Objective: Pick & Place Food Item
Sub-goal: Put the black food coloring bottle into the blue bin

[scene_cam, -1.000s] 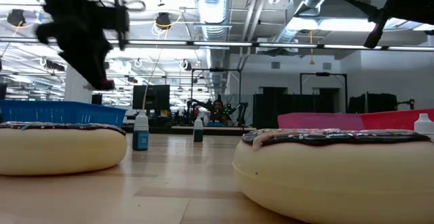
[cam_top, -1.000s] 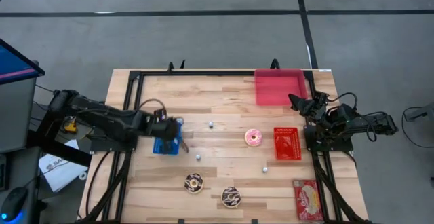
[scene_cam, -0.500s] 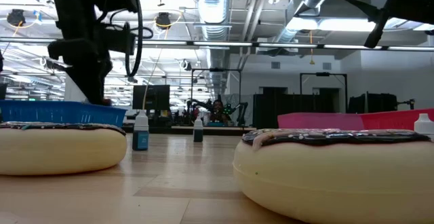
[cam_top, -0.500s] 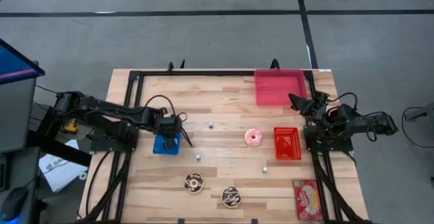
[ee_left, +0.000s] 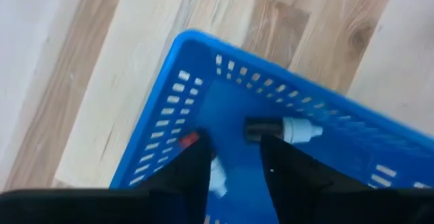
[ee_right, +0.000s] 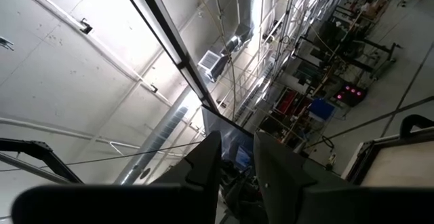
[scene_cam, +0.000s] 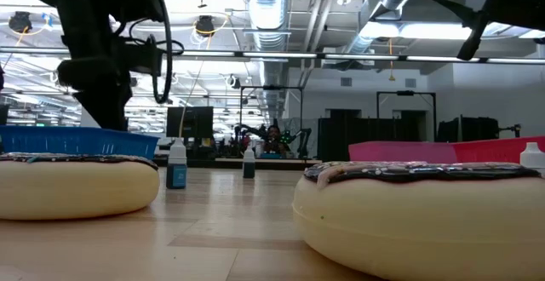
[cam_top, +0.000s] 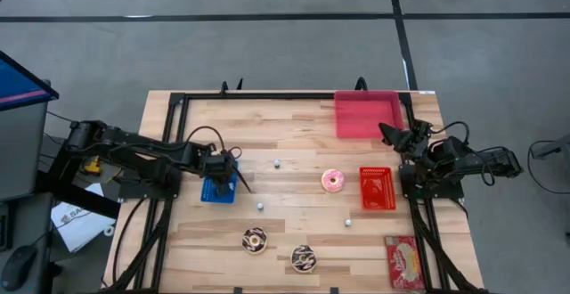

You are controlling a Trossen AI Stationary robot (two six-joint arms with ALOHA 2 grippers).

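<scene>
My left gripper [ee_left: 234, 166] points down into a blue basket [cam_top: 217, 190] at the table's left, open, with the basket floor and part of a white item showing between its fingers. A small dark bottle with a white cap [ee_left: 281, 129] lies on that floor just beyond the fingertips. In the low view the basket wall [scene_cam: 77, 139] hides the fingertips. A pink donut [cam_top: 333, 181] lies mid-table. Two chocolate donuts [cam_top: 255, 239] [cam_top: 304, 258] lie near the front edge. My right gripper [ee_right: 236, 163] waits at the right edge, pointing up, with a narrow empty gap between its fingers.
A red basket [cam_top: 378, 188] sits right of the pink donut and a pink tray [cam_top: 366, 114] at the far right corner. A snack packet [cam_top: 405, 263] lies at the front right. Small bottles [cam_top: 278, 163] [cam_top: 259, 206] [cam_top: 347, 222] stand scattered mid-table.
My left gripper has come down from above the blue basket's rim into the basket, shifting a little toward the table's left. The basket and the donuts have stayed where they were.
</scene>
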